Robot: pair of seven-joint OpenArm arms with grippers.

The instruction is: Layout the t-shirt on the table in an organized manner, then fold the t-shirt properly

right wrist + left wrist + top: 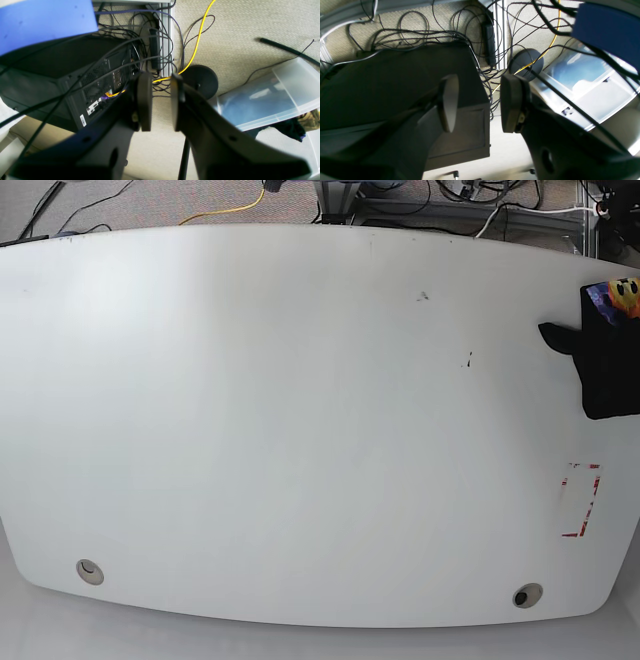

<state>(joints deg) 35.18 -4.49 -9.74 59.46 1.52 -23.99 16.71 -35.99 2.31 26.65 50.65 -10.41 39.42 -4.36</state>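
Both grippers are hanging empty off the table (pixel 300 430): your left gripper (pixel 477 102) is standing parted, your right gripper (pixel 161 102) nearly pressed together, gripping nothing. The black t-shirt (pixel 610 365) is lying folded at the table's right edge; leave it there.
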